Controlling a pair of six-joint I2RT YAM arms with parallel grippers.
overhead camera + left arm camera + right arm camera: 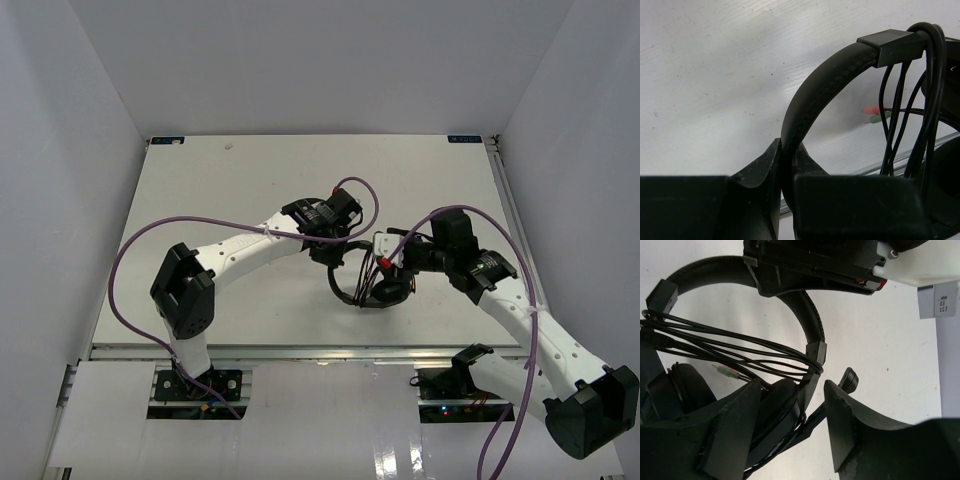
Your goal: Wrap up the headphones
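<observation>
Left end effector [787, 152] clamped on thin band of black padded over-ear headphones [825, 75]. Right end effector [792, 385] agape, their earcup arm between its fingers.

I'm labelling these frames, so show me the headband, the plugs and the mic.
headband [822, 75], left wrist view, middle of the arch.
plugs [871, 109], left wrist view, the pink plug's sleeve.
mic [850, 379], right wrist view, its rounded tip.

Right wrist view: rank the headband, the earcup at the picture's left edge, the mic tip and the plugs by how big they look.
1. headband
2. earcup
3. mic tip and plugs: both tiny, too alike to rank.
</observation>
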